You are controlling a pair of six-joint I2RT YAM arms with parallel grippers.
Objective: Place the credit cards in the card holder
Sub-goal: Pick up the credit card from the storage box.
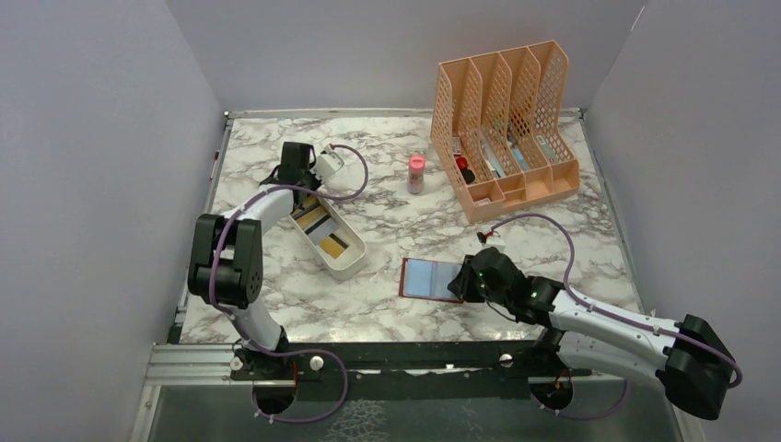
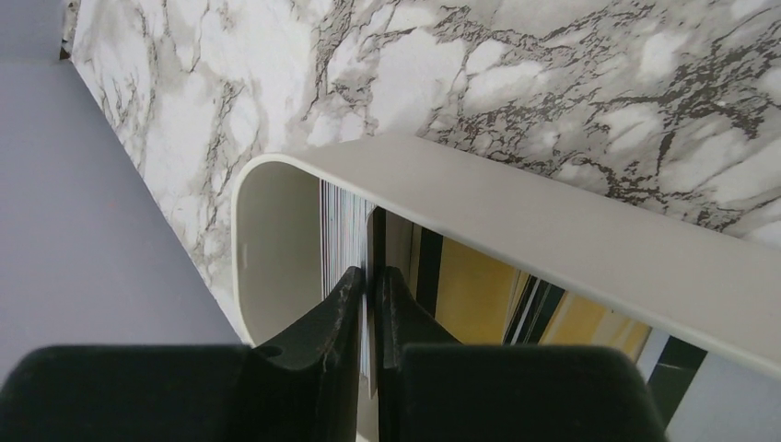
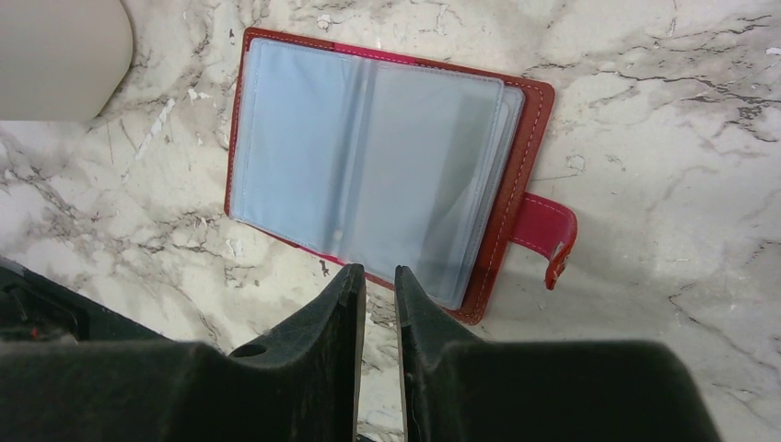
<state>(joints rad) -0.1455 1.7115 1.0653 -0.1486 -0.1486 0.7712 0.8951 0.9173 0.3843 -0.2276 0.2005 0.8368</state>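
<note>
In the white tray [image 2: 553, 221], the left gripper [image 2: 370, 285] is closed on one thin, dark card [image 2: 376, 241] standing on edge.
More cards [image 2: 470, 295] stand beside it in the tray, one striped, others yellow and black. The holder [image 3: 368, 157] lies open and flat on the table [image 1: 387, 304], well apart from the tray, clear sleeves up and red tab out to one side. The right gripper [image 3: 379, 281] sits at the holder's edge, its fingers drawn almost together with only a slit of marble between. A bottle [image 1: 416, 173] and a peach rack [image 1: 507, 120] stand farther back.
</note>
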